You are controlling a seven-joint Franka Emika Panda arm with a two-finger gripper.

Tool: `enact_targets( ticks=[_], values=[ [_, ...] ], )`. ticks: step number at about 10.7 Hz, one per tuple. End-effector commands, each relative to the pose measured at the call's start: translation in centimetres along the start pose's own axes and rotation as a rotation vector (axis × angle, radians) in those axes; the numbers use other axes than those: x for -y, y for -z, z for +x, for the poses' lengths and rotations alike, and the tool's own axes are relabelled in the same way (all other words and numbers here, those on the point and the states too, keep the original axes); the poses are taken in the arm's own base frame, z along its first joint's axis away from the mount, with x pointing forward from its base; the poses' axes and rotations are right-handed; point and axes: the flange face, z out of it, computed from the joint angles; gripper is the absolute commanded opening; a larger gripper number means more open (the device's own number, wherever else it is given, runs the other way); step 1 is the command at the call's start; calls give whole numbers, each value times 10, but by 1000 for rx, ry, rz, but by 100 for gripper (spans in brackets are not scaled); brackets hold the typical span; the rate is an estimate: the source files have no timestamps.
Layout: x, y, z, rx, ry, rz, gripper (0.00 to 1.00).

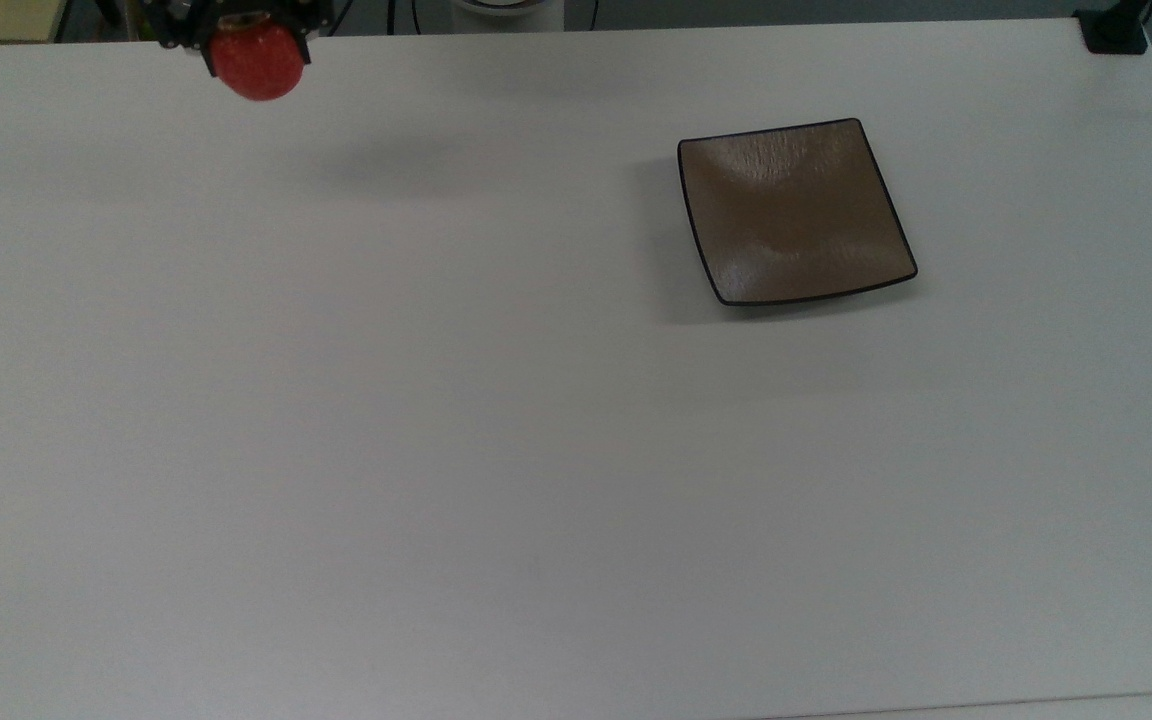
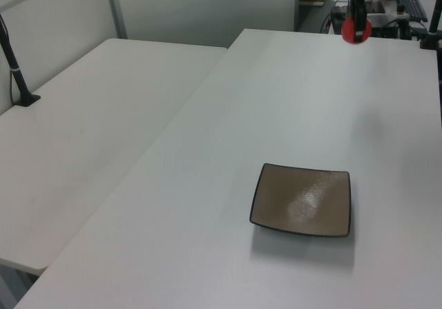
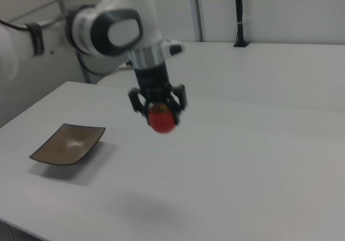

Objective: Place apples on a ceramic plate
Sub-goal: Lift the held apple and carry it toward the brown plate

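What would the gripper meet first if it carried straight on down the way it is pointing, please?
Probably the bare table. The gripper points straight down, shut on the apple, which hangs well above the surface. The plate lies off to the right view's left, outside that line.

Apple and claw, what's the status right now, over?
Gripper shut on the apple, high above the table. Ceramic plate empty, off toward the top view's right. Nothing lies between them.
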Motion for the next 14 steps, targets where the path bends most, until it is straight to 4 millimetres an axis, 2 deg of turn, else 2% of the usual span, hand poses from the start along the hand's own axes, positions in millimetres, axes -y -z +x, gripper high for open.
enact_targets(
  ticks=[1, 3, 4, 5, 7, 10, 12, 14],
  values=[
    [35, 58, 2, -7, 32, 94, 2],
    [61, 65, 8, 6, 33, 97, 2],
    [82, 68, 17, 7, 9, 92, 2],
    [107, 70, 26, 10, -5, 88, 2],
    [184, 68, 49, 21, -14, 81, 2],
    [286, 46, 79, 17, -1, 77, 2],
    [335, 22, 99, -19, -29, 84, 2],
    [375, -15, 119, -28, -51, 93, 3]
  ],
)
